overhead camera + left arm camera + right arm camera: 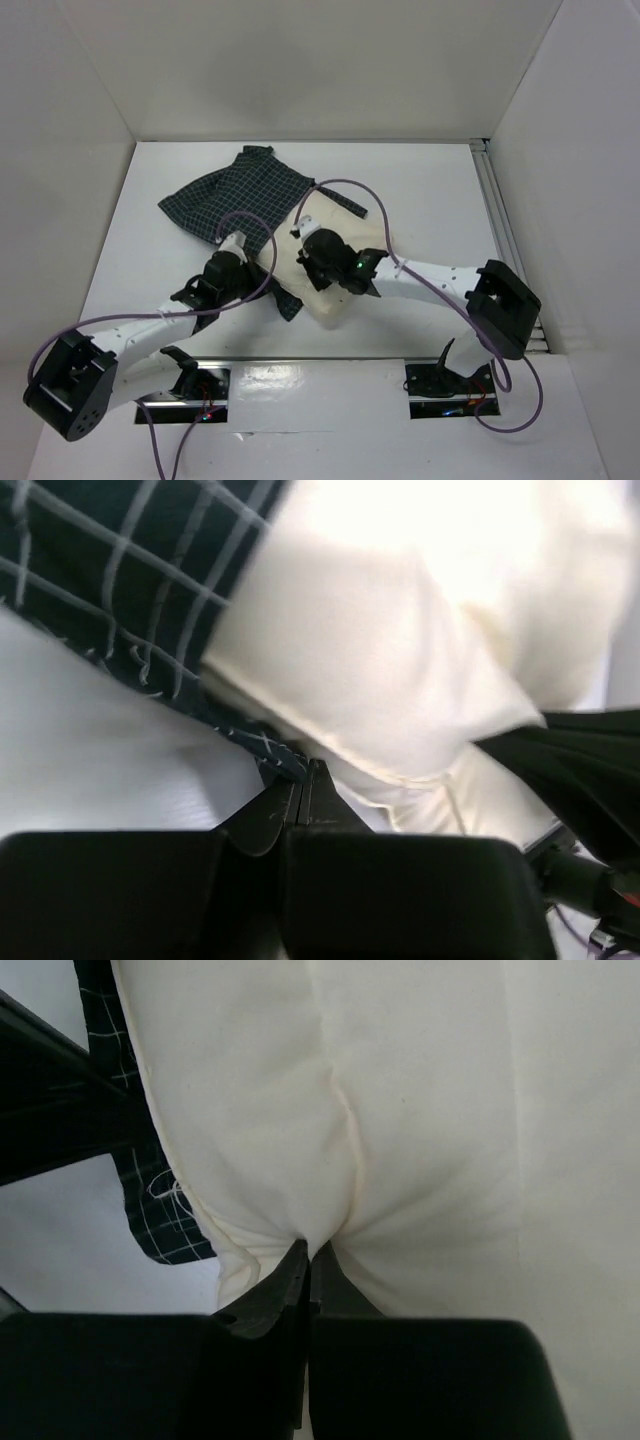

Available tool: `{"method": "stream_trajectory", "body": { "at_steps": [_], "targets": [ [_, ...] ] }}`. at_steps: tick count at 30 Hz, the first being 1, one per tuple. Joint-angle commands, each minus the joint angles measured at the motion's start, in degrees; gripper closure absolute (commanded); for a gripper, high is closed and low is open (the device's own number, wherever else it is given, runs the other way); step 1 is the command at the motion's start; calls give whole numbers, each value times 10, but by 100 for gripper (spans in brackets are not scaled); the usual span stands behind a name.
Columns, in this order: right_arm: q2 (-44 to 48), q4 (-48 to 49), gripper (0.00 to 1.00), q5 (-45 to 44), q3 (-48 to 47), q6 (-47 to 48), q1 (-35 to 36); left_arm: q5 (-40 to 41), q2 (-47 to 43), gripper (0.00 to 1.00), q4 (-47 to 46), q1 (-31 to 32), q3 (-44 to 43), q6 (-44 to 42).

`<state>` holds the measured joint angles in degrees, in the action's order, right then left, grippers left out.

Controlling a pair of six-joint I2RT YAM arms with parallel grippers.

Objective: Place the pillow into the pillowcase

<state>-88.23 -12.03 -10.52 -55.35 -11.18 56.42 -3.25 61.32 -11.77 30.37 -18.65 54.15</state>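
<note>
Evidently both arms are gripping cloth. The left gripper [305,778] is pinching shut on the stitched hem of the pillowcase [232,190], just where the dark check is tucking under the cream cushion. The right gripper [305,1255] is clenching a puckered fold of the pillow [420,1110]. The pillow is lying on the table [430,190] in front of the arms, its far end meeting or just overlapping the pillowcase's edge and most of its length showing bare. The pillowcase is lying crumpled beyond it, toward the back left.

The likely trouble is sitting in those two thin pinches. The right jaws are holding only a small ridge of soft cover, so a hard push is risking the fabric sliding out, or the pillow buckling instead of travelling. The left jaws may be catching one layer of hem or both. If both, they are holding the mouth closed, and any push would only bunch the sack ahead of the pillow.

The wrist views are showing each bite closely, which the overhead view is hiding beneath the arms and a purple cable [350,185]. Only the overhead view is showing the whole layout of pillow and sack.
</note>
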Motion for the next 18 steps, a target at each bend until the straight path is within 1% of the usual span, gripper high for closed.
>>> {"method": "stream_trajectory", "body": {
  "at_steps": [1,3,4,5,7,8,10,11,12,13,15,16,17,18],
  "targets": [
    [12,91,100,65,-71,-15,-59,-40,-24,100,9,0,-101,-46],
    [18,97,100,82,-127,-15,-77,-70,-13,100,14,0,-146,-62],
    [18,97,100,82,-148,-15,-83,-81,-3,100,14,0,-192,-70],
    [18,91,100,82,-196,-10,-96,-86,20,100,14,0,-215,-83],
    [6,91,100,82,-236,-9,-111,-86,48,100,23,0,-263,-101],
    [6,91,100,87,-263,-9,-126,-113,71,100,23,-7,-307,-116],
    [-18,110,100,92,-269,-9,-137,-158,85,100,11,-8,-339,-123],
    [-31,116,100,100,-269,-26,-148,-182,90,100,-11,-8,-349,-123],
    [-47,121,100,130,-269,-38,-158,-235,95,100,-27,-8,-350,-114],
    [-86,139,100,150,-261,-52,-165,-260,105,100,-45,-1,-350,-102],
    [-122,153,100,189,-251,-91,-180,-307,110,100,-92,14,-316,-70],
    [-140,176,100,197,-240,-101,-180,-315,118,100,-107,30,-301,-60],
    [-140,194,100,197,-226,-111,-180,-315,118,100,-121,30,-283,-51],
    [-140,209,100,197,-210,-131,-180,-321,118,100,-131,36,-249,-35]
  ]
}}
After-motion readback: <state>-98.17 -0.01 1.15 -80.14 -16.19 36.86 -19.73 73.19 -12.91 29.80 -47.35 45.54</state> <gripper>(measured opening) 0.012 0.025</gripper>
